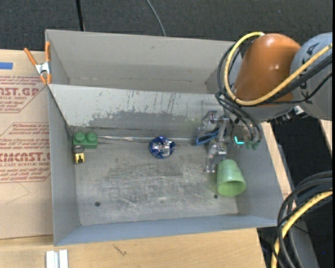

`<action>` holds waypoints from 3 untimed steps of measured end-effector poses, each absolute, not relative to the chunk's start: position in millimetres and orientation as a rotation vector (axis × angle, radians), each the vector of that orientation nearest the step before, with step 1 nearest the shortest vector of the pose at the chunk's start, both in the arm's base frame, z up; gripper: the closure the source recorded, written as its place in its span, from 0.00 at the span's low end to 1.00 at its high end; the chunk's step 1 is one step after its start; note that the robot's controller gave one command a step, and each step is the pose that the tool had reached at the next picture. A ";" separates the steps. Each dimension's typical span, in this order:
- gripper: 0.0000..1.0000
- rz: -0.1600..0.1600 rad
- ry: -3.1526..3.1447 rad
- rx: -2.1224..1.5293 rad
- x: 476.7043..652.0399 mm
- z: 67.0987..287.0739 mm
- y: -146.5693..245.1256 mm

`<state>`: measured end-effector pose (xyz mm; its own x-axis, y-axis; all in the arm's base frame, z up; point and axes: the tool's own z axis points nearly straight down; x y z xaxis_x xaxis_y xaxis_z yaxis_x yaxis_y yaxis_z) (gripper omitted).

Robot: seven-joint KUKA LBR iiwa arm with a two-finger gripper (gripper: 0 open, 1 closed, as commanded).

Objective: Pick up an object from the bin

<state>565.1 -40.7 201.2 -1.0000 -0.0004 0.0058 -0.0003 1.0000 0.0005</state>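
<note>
My gripper [214, 162] hangs low over the right part of the bin, its metal fingers pointing down beside a pale green plastic cup [230, 177] that lies on its side on the bin floor. The fingertips sit at the cup's upper left edge, close to touching it. The cup is not between the fingers. A small blue and white crumpled ball [161, 147] rests near the middle of the floor, well left of the gripper.
A green toy brick [85, 139] with a small yellow piece [79, 158] below it lies at the far left by the bin wall. The bin's right wall stands close behind the gripper.
</note>
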 end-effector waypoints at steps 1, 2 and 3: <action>0.00 0.000 -3.135 0.020 559.3 82.2 -68.3; 0.00 -0.020 -3.143 -0.006 496.0 89.6 -125.3; 1.00 -0.025 -3.143 0.006 498.0 89.1 -120.0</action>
